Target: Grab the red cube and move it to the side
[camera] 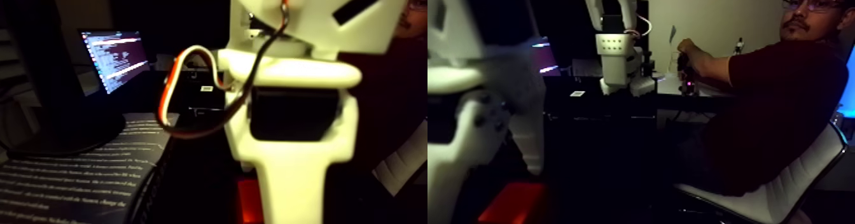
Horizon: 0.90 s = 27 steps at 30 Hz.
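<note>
The picture holds two side-by-side halves. In the left half the white gripper's body fills the middle, very close and blurred, and one white finger (298, 182) reaches down to the bottom edge. The red cube (247, 201) glows just left of that finger, partly hidden behind it. In the right half the red cube (512, 204) lies at the bottom edge on the dark table, with the gripper (493, 175) blurred just above and around it. Blur and darkness hide how the jaws stand and whether they touch the cube.
A lit laptop screen (114, 58) stands at the back left, with a printed dark mat (70, 175) in front of it. A second white arm (614, 55) stands on the far desk. A person (770, 105) sits at the right in a white chair (789, 195), a hand on a small dark device beside that arm.
</note>
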Each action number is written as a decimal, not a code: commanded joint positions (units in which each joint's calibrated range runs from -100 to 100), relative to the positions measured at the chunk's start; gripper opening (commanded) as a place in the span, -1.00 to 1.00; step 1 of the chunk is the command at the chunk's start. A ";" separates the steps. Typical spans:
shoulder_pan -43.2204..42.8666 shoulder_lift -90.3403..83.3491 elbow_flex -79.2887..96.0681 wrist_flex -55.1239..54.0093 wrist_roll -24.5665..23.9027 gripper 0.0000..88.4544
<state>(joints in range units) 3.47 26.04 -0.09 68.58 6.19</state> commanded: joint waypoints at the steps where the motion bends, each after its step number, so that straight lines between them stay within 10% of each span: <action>1: -0.73 -0.07 -1.86 -0.85 -0.17 0.06; 27: -0.73 2.87 -3.04 -3.55 0.04 0.06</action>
<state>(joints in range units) 2.16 29.15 -1.36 65.48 6.19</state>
